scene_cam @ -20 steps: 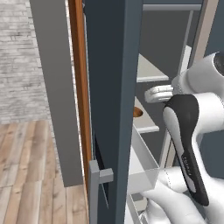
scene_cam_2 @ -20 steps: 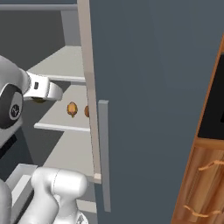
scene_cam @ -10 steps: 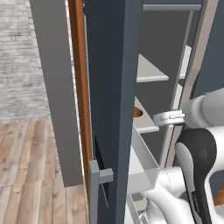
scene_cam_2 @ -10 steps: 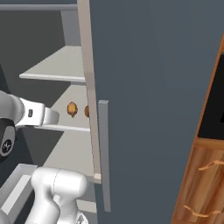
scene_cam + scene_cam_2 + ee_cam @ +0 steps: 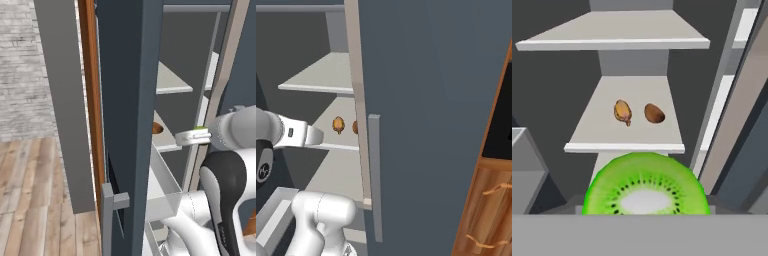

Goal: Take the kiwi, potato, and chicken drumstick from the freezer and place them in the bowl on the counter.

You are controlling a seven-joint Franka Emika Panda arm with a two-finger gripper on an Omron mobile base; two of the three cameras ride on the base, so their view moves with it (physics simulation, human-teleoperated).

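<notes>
Tool (image 5: pixel 192 137) lowered, one kiwi (image 5: pixel 646 185), two foods left

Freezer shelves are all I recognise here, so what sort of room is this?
Likely a home kitchen: an open freezer with pale shelves holding food, a cut kiwi at the claw, wooden cabinetry alongside.

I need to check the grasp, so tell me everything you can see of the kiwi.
The kiwi is a halved fruit whose cut face looks straight at the hand camera: bright green flesh, a pale whitish core and a ring of small black seeds. Its skin is not visible. It sits low in the hand view, right at the gripper, which is shut on it. It hangs clear of the freezer shelf behind it. In the left base view a green sliver shows at the gripper's tip.
</notes>
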